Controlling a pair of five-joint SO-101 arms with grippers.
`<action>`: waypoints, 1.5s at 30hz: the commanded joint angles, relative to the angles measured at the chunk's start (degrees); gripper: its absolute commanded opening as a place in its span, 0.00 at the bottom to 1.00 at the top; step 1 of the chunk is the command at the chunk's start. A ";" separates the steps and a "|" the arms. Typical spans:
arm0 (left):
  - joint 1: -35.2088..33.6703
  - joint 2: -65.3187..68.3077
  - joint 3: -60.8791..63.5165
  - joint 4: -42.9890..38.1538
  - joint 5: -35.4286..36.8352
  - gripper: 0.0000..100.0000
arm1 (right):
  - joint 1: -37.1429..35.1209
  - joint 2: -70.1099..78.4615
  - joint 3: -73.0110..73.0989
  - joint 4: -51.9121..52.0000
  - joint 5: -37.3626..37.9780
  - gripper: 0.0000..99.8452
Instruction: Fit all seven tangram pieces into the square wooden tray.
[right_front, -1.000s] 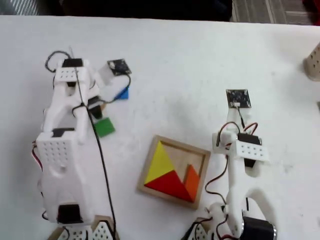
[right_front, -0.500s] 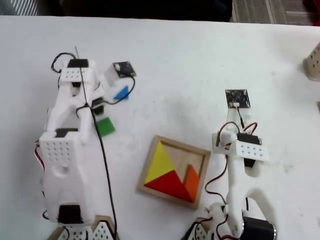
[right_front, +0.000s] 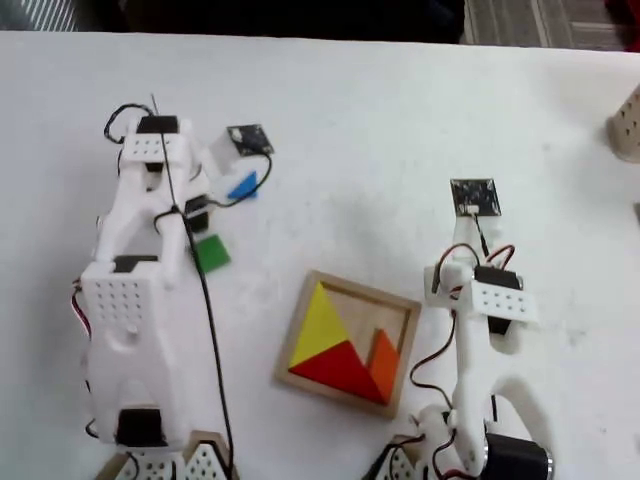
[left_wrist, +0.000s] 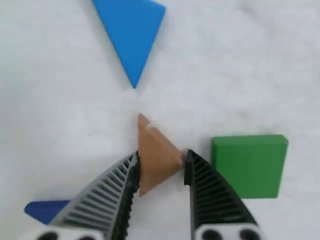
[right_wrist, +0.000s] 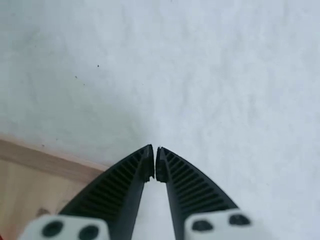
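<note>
A square wooden tray (right_front: 370, 290) on a white table (right_front: 400, 120). Inside the tray, three pieces lying flat and touching: a yellow triangle (right_front: 320, 318), a red triangle (right_front: 335, 368) and a small orange parallelogram (right_front: 384, 352). Bare wood in the far corner of the tray, behind the orange one. Well to the left of the tray, the left arm (right_front: 130, 300), bent over some loose pieces. At its tip, the left gripper (left_wrist: 162, 156), closed tight on a brown triangle (left_wrist: 152, 142), with one ribbed finger (left_wrist: 125, 175) pressed on each side. Hard to tell whether the brown triangle rests on the table or hangs just above it. Just beside one finger, a green square (left_wrist: 249, 165), flat on the table; seen from above, left of the tray and closer to it than the other loose pieces. Farther from the tray, past the tip of the brown triangle, a blue triangle (left_wrist: 131, 30), apart from everything. Half hidden behind the other finger, one more blue piece (left_wrist: 44, 210), shape not clear. Right next to the tray on its right side, the right arm (right_front: 480, 300). Right gripper (right_wrist: 155, 162) pinched all the way closed with nothing in it, tips touching, over the white table just off the edge of the tray.
</note>
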 joint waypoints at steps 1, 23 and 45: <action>3.12 -2.42 -5.98 8.97 2.46 0.02 | -0.66 -1.27 -0.35 -0.75 0.44 0.02; 12.88 -7.60 -11.25 17.67 50.02 0.02 | -0.66 -1.27 -0.35 -0.75 0.44 0.02; 38.81 -44.09 50.99 -3.43 38.95 0.02 | -0.57 -1.27 -0.35 -0.75 0.44 0.02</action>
